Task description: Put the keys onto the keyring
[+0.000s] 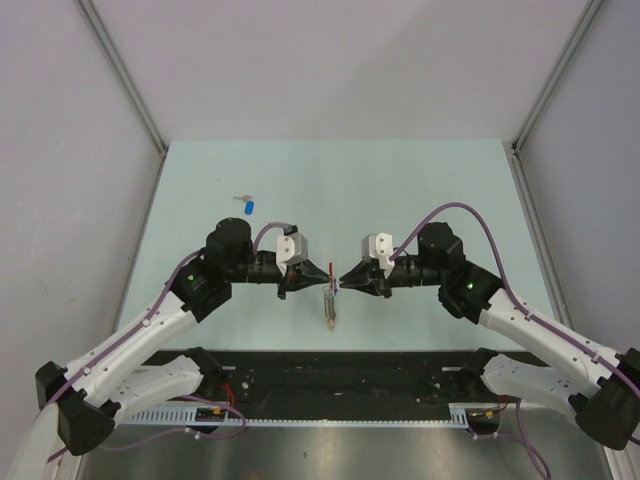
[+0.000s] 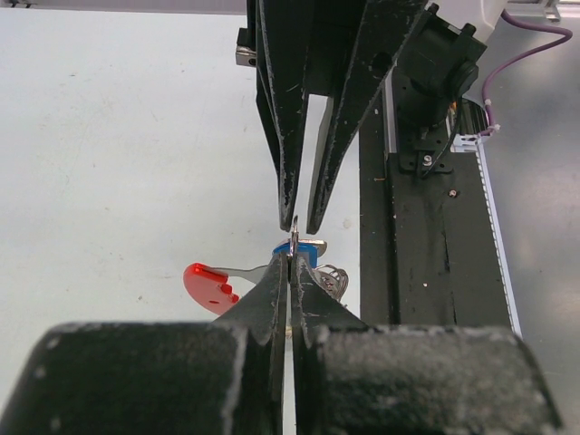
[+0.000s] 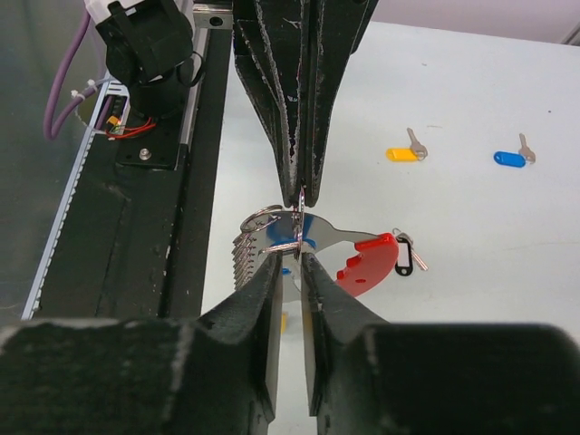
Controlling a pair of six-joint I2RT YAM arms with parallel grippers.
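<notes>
keyring [image 3: 367, 261]: 1, frame centre | left gripper [image 3: 302, 188]: clamped on its wire | right gripper [image 3: 290, 263]: almost closed around it, grip unclear | upper right: 1 yellow key [image 3: 403, 152], 1 blue key [image 3: 510, 158] (both loose)

Keyring [image 3: 367, 263]: silver ring with red plastic arc, raised, carrying a fanned bunch of keys [image 3: 246, 252]. Well beyond keyring, lying flat: yellow-tagged key [image 3: 405, 151], blue-tagged key [image 3: 510, 159].

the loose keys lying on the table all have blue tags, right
No. Only one loose key has a blue tag; the others have a yellow tag and a black tag. The right wrist view shows them lying on the table.
</notes>
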